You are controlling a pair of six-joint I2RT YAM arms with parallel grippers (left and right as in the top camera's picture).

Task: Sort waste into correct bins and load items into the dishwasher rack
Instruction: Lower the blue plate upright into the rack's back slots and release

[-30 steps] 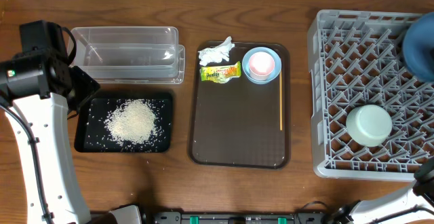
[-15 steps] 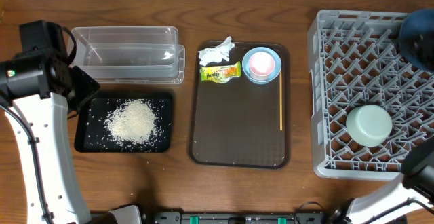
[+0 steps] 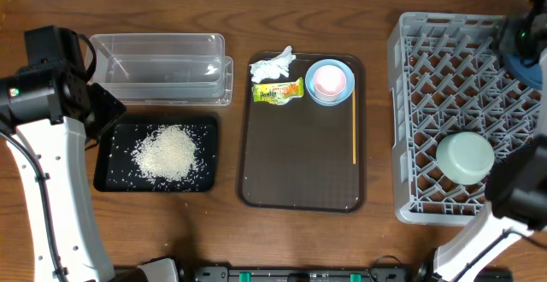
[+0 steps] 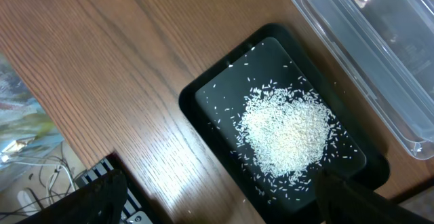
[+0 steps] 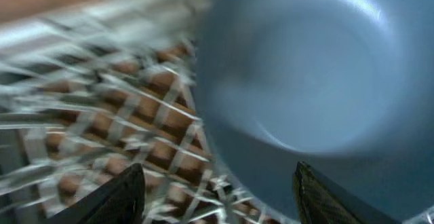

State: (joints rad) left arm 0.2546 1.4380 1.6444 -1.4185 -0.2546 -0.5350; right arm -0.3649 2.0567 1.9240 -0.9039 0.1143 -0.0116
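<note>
While the right fingers (image 5: 122, 200) stand spread above it, large dark blue bowl (image 5: 305, 81): probably rigid, glossy, slippery; pinch at rim. Left fingers (image 4: 95, 200) apart, empty.

White rice (image 3: 168, 152) speckles the black tray (image 3: 109, 176), a pink cup (image 3: 330, 79) sits in a light blue bowl (image 3: 341, 99), and the grey lattice rack (image 3: 427, 85) holds a mint-green bowl (image 3: 466, 156).

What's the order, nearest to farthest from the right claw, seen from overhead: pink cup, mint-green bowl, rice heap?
From the right claw:
1. mint-green bowl, in the grey rack.
2. pink cup, on the brown tray.
3. rice heap, far left, black tray.
</note>
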